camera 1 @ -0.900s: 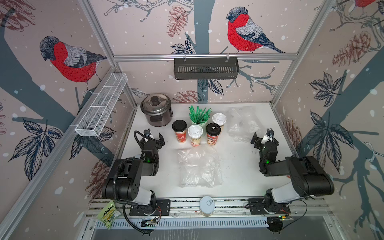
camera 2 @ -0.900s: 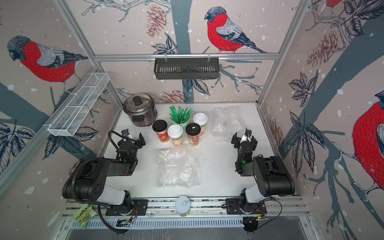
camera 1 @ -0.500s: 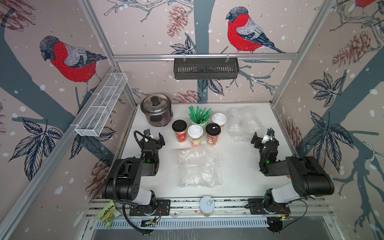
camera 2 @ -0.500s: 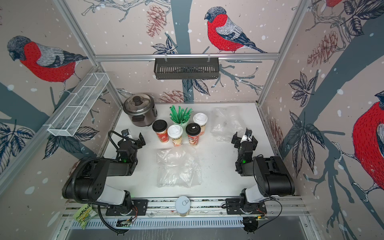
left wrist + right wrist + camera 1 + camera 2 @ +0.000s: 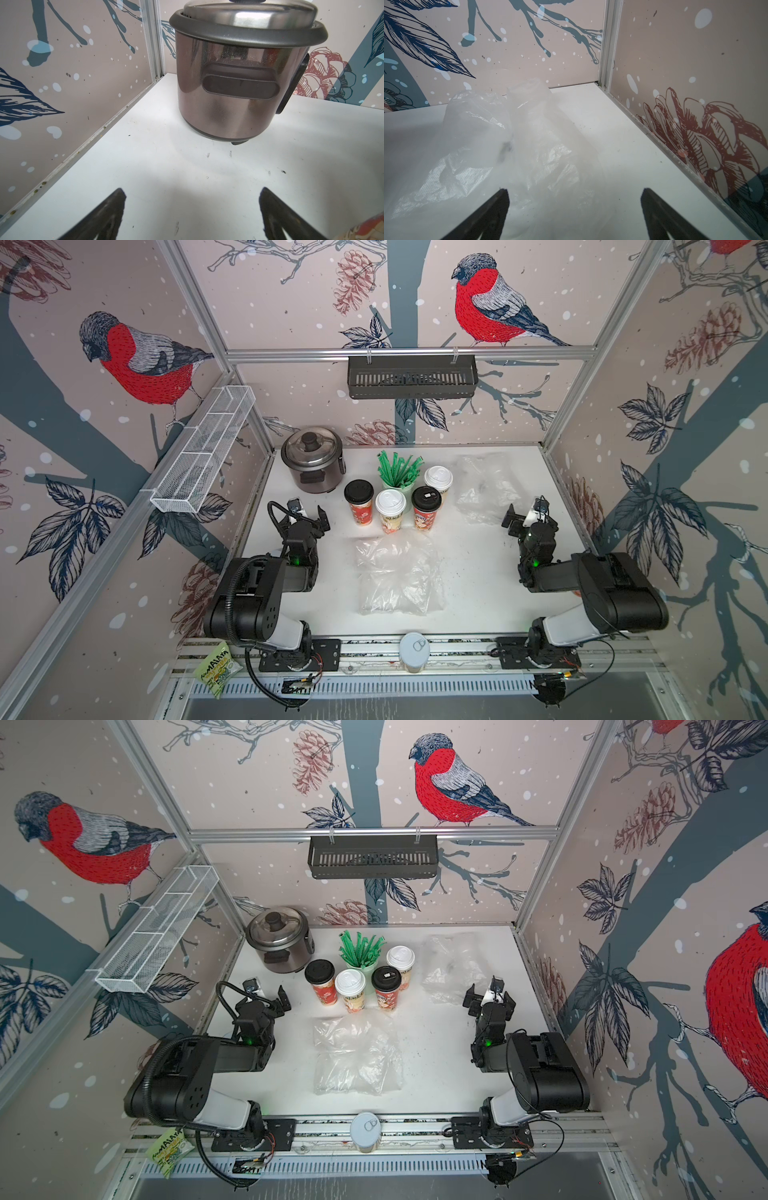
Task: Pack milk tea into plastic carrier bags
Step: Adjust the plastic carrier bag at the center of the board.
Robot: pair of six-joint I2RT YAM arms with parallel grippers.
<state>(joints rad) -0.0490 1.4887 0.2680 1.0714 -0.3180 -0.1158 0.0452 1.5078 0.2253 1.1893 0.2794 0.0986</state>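
My left gripper (image 5: 308, 513) and right gripper (image 5: 524, 515) both gape wide and empty, so I should pinch just one thin layer of the flat bag (image 5: 397, 572) lying before the four upright cups (image 5: 390, 506).

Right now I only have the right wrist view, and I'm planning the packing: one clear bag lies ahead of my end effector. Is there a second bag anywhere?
Observer: Yes, a second clear bag lies flat mid-table, between the two arms.
Operator: And the milk tea?
Observer: Four upright cups stand just behind that bag, none bagged: black-lidded cups and white-lidded cups.
Operator: Is the left arm busy?
Observer: No, the left end effector is open and empty, facing the rice cooker.
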